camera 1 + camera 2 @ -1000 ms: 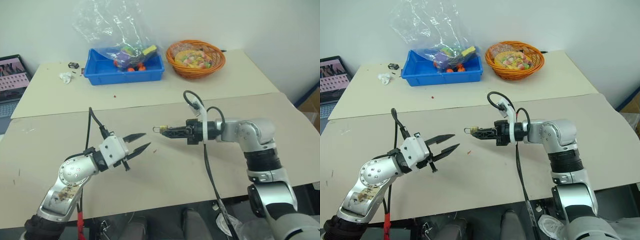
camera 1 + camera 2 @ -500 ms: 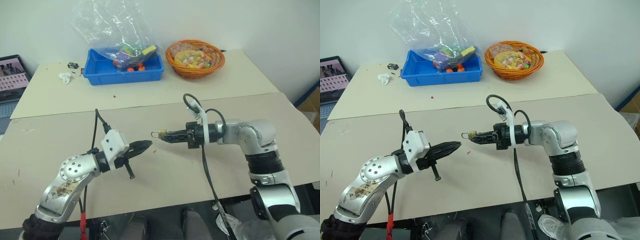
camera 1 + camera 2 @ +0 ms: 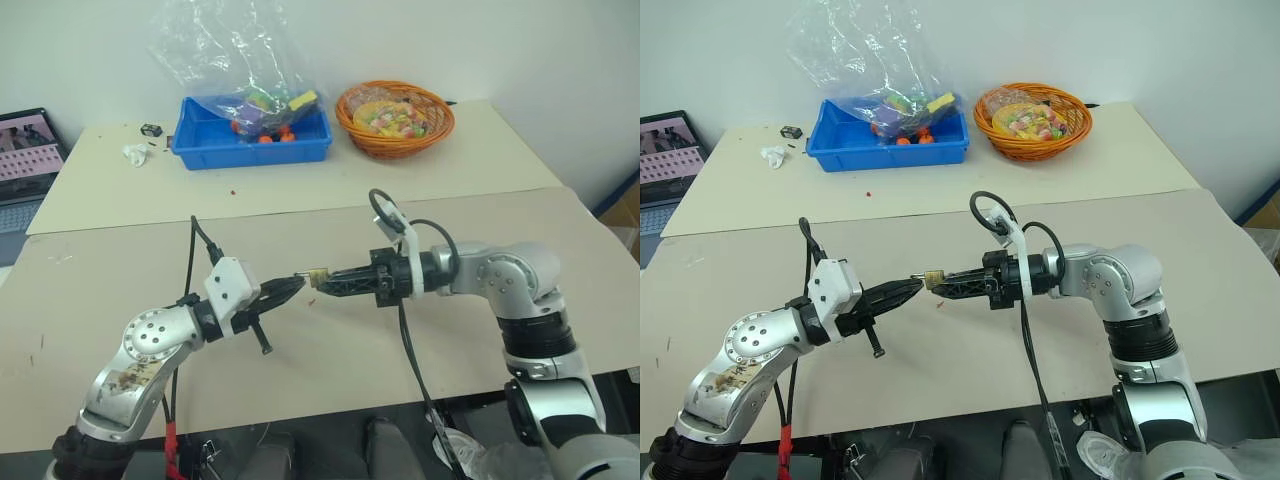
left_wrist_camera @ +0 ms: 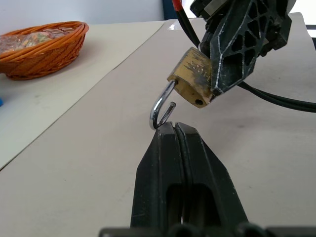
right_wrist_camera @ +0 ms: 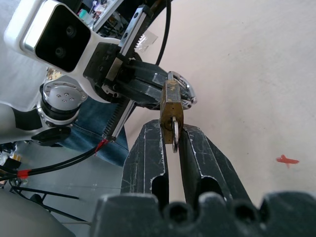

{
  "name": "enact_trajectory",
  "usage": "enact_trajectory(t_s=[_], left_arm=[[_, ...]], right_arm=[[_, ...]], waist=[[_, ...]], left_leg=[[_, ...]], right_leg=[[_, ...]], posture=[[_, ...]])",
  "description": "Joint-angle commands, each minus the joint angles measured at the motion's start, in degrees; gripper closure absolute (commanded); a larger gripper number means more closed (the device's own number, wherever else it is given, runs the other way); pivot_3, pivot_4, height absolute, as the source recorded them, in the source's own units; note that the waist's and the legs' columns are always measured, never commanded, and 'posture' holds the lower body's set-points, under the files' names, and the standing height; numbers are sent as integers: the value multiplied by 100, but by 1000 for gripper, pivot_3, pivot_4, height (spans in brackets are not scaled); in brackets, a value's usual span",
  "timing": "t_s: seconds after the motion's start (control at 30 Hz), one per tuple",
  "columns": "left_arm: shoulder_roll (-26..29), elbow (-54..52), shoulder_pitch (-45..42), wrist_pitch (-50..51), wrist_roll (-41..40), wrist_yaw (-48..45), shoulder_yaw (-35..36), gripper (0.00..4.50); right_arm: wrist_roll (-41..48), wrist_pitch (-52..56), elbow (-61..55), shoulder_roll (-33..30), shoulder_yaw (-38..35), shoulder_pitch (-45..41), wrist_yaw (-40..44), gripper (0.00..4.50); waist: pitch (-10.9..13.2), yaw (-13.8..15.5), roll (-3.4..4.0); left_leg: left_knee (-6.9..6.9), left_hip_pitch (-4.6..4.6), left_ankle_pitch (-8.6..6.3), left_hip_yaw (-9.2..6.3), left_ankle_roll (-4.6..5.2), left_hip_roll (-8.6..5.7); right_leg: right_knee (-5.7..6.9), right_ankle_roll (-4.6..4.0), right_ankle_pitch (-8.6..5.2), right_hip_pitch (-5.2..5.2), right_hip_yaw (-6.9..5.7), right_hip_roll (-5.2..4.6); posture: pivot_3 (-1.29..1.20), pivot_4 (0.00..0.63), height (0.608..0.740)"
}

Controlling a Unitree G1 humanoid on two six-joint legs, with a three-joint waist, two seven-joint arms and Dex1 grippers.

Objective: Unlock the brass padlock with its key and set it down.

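Beige table (image 3: 120,250): scuffed brass padlock (image 4: 193,77), shackle sprung, pinched in right tool (image 5: 173,129); left tool (image 4: 174,129) closed empty.

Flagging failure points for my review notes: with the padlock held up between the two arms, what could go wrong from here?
The right gripper pinches the brass padlock by a narrow edge above the table; a push from the shut left gripper might twist it loose and drop it. The shackle already looks open, so nudging it could snap it shut again.

Padlock (image 3: 933,278) between left claw (image 3: 915,285), right claw (image 3: 938,285), above table (image 3: 970,350).
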Motion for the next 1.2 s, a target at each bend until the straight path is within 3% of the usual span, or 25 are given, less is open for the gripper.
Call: enact_trajectory(t_s=[0.03,0.5,0.9,1.0,1.2], left_arm=[[-32,-169,-49,-6,15,25,61,4438],[-94,-350,-115,248,24,119,57,4438],[104,-363,392,82,256,63,204,4438],[92,-449,409,-24,338,99,282,4438],[367,-614,502,-1164,890,-313,246,4438]], right_arm=[[217,30,-267,-22,-164,-10,-17,4500],[387,152,-542,-108,15,322,-70,4500],[848,732,703,8,-959,-509,-286,4500],[734,1002,953,-54,-694,-459,-278,4500],[387,1218,1479,80,-28,-199,-305,4500]], waist=[[0,3,0],[0,8,-1],[0,11,-1],[0,11,-1],[0,2,0]], left_leg=[[0,0,0,0,0,0],[0,0,0,0,0,1],[-1,0,0,0,1,1],[-1,-1,-1,0,1,1],[-2,0,0,2,1,5]], right_leg=[[0,0,0,0,0,0],[-1,0,0,1,-1,0],[-2,-2,1,2,-1,1],[-3,-2,1,2,0,0],[-3,-3,1,3,0,0]], posture=[[0,150,740],[0,150,740],[0,150,740],[0,150,740],[0,150,740]])
